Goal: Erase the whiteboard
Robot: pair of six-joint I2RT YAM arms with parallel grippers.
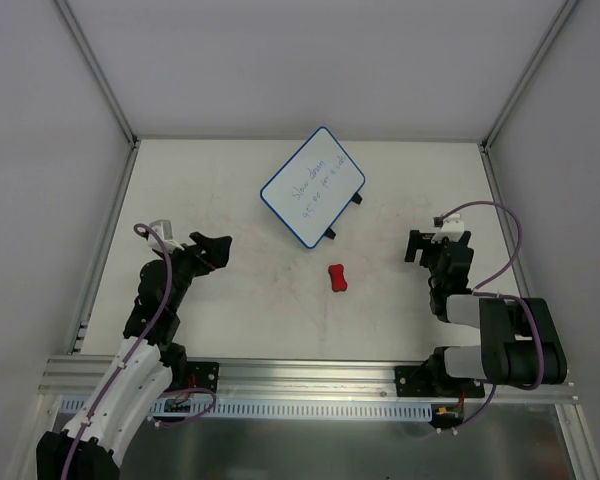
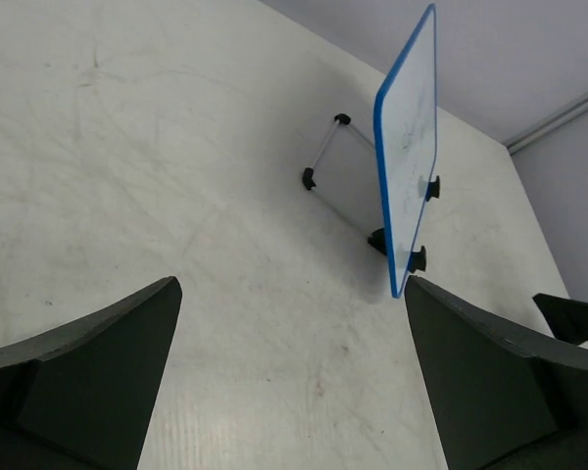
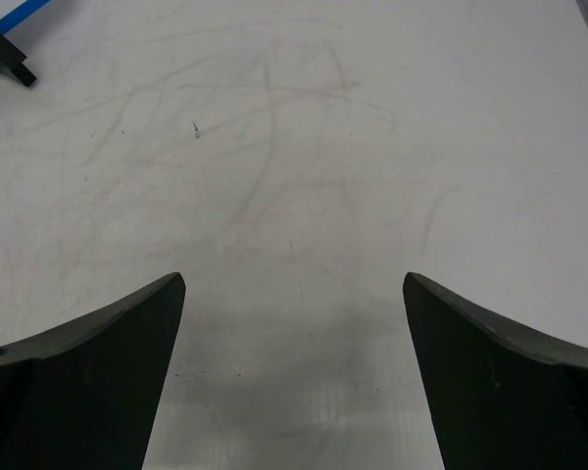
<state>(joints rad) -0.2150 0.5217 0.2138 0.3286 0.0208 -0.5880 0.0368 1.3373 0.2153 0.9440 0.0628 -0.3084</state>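
The left gripper (image 2: 292, 284) has its jaws spread wide with only bare table (image 1: 230, 320) between them. It points toward the whiteboard (image 2: 409, 147), which it sees almost edge-on, blue rim toward it. The board is propped at a tilt on small black feet, and a thin wire stand (image 2: 324, 149) rests on the table beside it. The right gripper (image 3: 294, 279) is also wide open and holds nothing. A corner of the whiteboard's blue rim and one black foot show at the upper left of its view. From above, the whiteboard (image 1: 313, 187) sits toward the far middle of the table, turned at an angle, with dark handwriting on its face. A red eraser (image 1: 337, 278) lies near the whiteboard on its near side, apart from it and between the two grippers. The left gripper (image 1: 215, 250) is well to the whiteboard's near left, and the right gripper (image 1: 420, 245) is to its near right.
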